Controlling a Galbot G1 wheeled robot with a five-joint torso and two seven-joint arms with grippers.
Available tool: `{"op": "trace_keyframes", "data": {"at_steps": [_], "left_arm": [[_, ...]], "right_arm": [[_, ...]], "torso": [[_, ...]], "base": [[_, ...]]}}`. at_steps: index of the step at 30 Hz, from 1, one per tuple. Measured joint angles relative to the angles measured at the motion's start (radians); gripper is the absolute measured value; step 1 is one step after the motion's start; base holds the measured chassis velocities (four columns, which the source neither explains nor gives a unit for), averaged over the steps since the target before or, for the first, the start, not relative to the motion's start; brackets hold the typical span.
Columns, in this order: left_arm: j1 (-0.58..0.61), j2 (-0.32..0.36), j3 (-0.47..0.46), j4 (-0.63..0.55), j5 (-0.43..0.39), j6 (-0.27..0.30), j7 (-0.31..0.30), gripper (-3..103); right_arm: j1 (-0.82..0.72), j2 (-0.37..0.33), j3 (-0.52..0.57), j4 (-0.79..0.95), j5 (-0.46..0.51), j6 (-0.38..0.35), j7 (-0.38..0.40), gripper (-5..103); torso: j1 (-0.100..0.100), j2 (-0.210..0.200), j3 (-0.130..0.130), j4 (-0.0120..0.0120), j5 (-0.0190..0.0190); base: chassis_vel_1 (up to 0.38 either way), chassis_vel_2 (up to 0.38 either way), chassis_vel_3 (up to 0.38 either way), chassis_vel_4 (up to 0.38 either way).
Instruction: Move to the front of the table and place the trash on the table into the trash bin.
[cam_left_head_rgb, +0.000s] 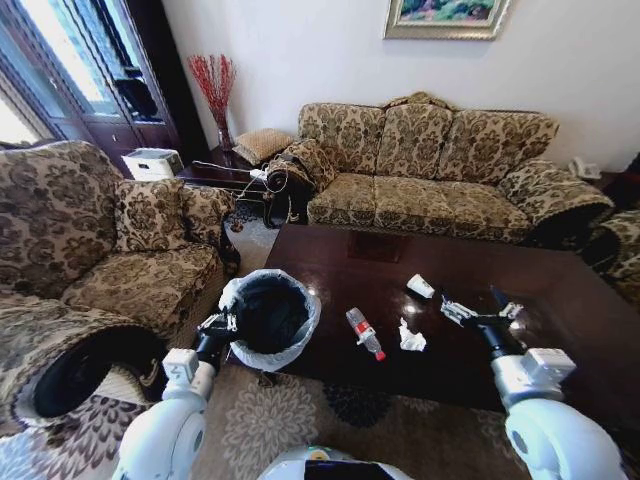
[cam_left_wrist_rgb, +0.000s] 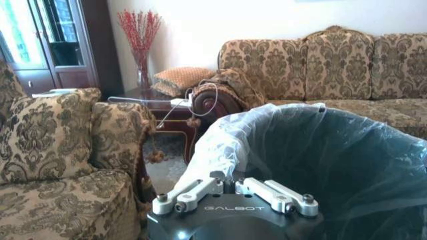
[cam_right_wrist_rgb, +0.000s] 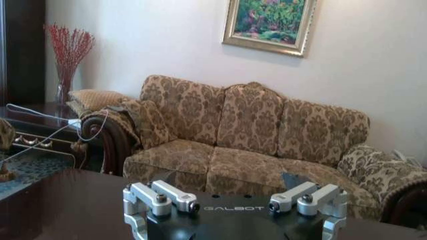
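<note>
The left pincer (cam_left_head_rgb: 222, 322) is clamping the near-left rim of the small round bin with a black inside and a white translucent bag folded over its rim (cam_left_head_rgb: 298, 330); the left wrist view is showing its links drawn together (cam_left_wrist_rgb: 233, 192) against the bag-covered rim (cam_left_wrist_rgb: 220, 145). This bin is being held up at the front-left corner of the large glossy dark brown wooden worktop (cam_left_head_rgb: 560, 300).

On the worktop, nearest the bin, a clear plastic bottle with a red label and red cap (cam_left_head_rgb: 365, 333) is lying on its side near the front edge. Farther from the bin, a crumpled white tissue (cam_left_head_rgb: 411, 337) is sitting just beside the bottle, and a white paper cup (cam_left_head_rgb: 421, 287) is lying tipped over behind the tissue, towards the floral sofa (cam_left_head_rgb: 440, 170).

Farthest from the bin, the right pincer (cam_left_head_rgb: 481, 308) is hovering over the worktop with its fingers spread apart, holding nothing; in the right wrist view (cam_right_wrist_rgb: 235, 227) it is facing the sofa (cam_right_wrist_rgb: 253, 135).
</note>
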Motion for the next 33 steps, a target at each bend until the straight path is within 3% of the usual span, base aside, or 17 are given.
{"op": "trace_keyframes", "data": {"at_steps": [11,13,14,15,17,25,33], "left_arm": [[0.000,0.000,0.000,0.000,0.000,0.000,0.000,3],[-0.014,0.019,-0.004,0.038,-0.033,-0.119,-0.004,3],[-0.014,0.019,-0.004,0.038,-0.033,-0.119,-0.004,3],[-0.022,0.028,-0.008,0.062,-0.040,-0.182,-0.005,3],[-0.026,0.033,-0.007,0.082,-0.051,-0.214,-0.002,3],[-0.044,0.041,-0.001,0.098,-0.077,-0.208,-0.014,3],[-0.044,0.041,-0.015,0.111,-0.052,-0.186,-0.050,3]], "right_arm": [[0.000,0.000,0.000,0.000,0.000,0.000,0.000,100],[0.005,-0.004,-0.001,-0.012,-0.010,0.019,-0.010,100],[0.005,-0.004,-0.001,-0.012,-0.010,0.019,-0.010,100],[0.019,-0.012,-0.003,-0.042,-0.029,0.043,-0.025,100],[0.030,-0.015,-0.004,-0.058,-0.038,0.051,-0.033,100],[0.029,-0.004,0.001,-0.058,-0.023,0.056,-0.058,100],[0.046,-0.009,-0.014,-0.071,-0.018,0.056,-0.083,100]], "torso": [[0.000,0.000,0.000,0.0000,-0.0001],[0.000,0.000,0.000,-0.0002,-0.0001],[0.000,0.000,0.000,-0.0002,-0.0001],[0.000,0.000,0.000,0.0000,0.0000],[0.000,0.000,0.000,0.0001,-0.0001],[0.000,0.000,0.000,-0.0002,-0.0001],[0.000,0.000,0.000,-0.0001,-0.0001]], "base": [[0.000,0.000,0.000,0.000],[0.000,0.000,0.000,0.000],[0.000,0.000,0.000,0.000],[0.000,0.000,0.000,0.000],[0.000,0.000,0.000,0.000],[0.000,0.000,0.000,0.000],[0.000,0.000,0.000,0.000]]}}
